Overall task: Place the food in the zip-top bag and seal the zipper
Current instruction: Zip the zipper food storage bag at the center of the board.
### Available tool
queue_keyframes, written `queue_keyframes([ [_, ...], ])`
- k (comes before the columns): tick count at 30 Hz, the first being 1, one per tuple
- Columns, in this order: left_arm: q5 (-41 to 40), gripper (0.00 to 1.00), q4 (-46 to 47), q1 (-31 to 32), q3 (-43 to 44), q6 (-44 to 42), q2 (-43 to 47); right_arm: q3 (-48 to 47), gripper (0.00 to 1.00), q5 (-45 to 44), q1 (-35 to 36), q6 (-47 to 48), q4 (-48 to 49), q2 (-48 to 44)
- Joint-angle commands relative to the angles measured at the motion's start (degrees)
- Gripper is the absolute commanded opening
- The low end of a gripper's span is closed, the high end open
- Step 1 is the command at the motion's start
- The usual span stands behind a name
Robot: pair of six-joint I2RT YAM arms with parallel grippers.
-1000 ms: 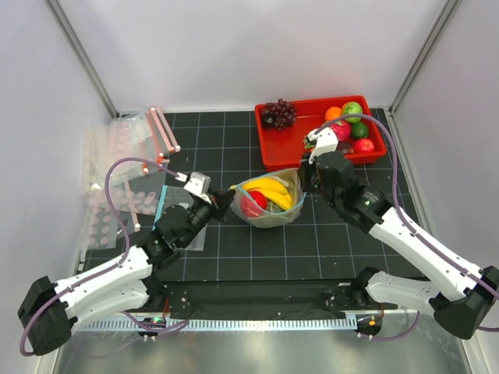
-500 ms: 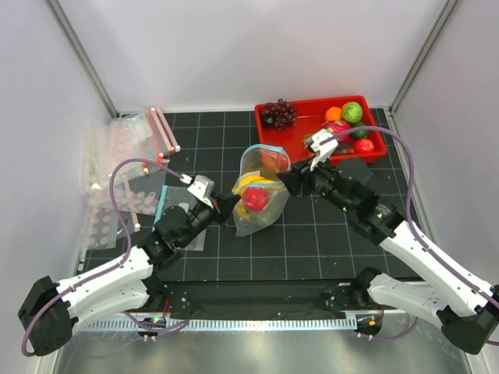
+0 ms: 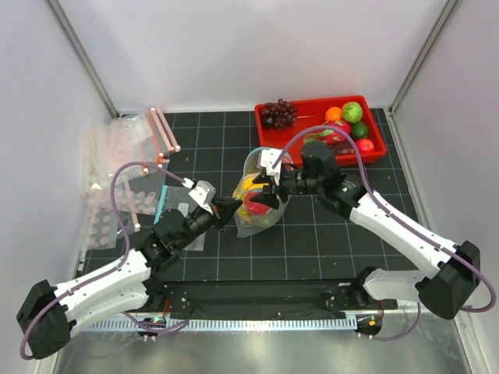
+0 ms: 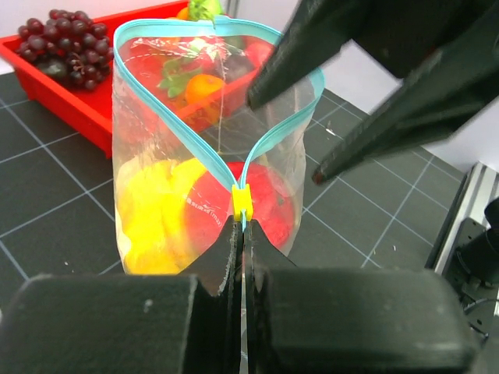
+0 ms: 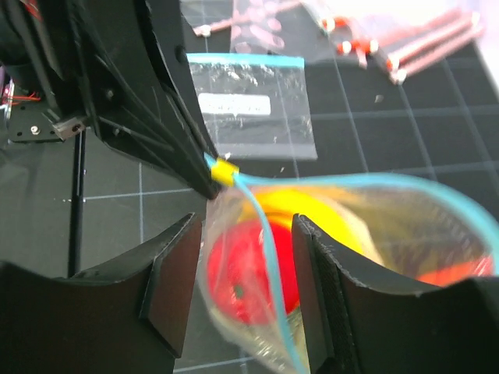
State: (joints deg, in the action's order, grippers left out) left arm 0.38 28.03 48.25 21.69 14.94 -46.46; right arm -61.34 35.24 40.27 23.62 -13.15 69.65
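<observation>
While left gripper [image 4: 241, 234] pinches zipper [image 4: 168, 25] end | right gripper [image 5: 243, 234] gapes astride it

banana [image 3: 248, 185] in zip-top bag [image 3: 251, 224] | tray [image 3: 304, 117] behind-right | spare bags [image 3: 117, 156] left

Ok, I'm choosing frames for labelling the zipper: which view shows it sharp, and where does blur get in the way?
Left wrist view: the zipper and its yellow slider are crisp, while the left hand pinching them is soft. Right wrist view: the zip-top bag and red fruit are blurred; the flat bag behind is sharper. Top view: evenly lit and sharp, zipper tiny.
</observation>
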Motion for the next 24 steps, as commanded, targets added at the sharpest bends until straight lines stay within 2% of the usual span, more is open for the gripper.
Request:
queue_keyframes([
  [1,3.0,0.0,1.7,-0.2,0.7,-1.8,0.0,-7.3,0.54,7.0,0.1,12.3,-2.7,0.9],
  [5,3.6,0.0,1.4,-0.2,0.5,-2.3,0.5,-10.9,0.5,11.3,0.0,19.2,-10.5,2.8],
  [9,5.6,0.01,0.6,-0.2,0.5,-2.7,1.4,-11.9,0.46,13.7,0.6,24.1,-14.4,3.7],
  [15,7.4,0.0,-0.1,-0.2,1.2,-3.1,0.9,-12.9,0.46,6.7,5.2,28.7,-18.0,5.6],
  [24,9.3,0.0,-1.3,-0.2,2.2,-3.2,0.1,-14.6,0.44,4.0,6.6,29.9,-19.4,8.4],
])
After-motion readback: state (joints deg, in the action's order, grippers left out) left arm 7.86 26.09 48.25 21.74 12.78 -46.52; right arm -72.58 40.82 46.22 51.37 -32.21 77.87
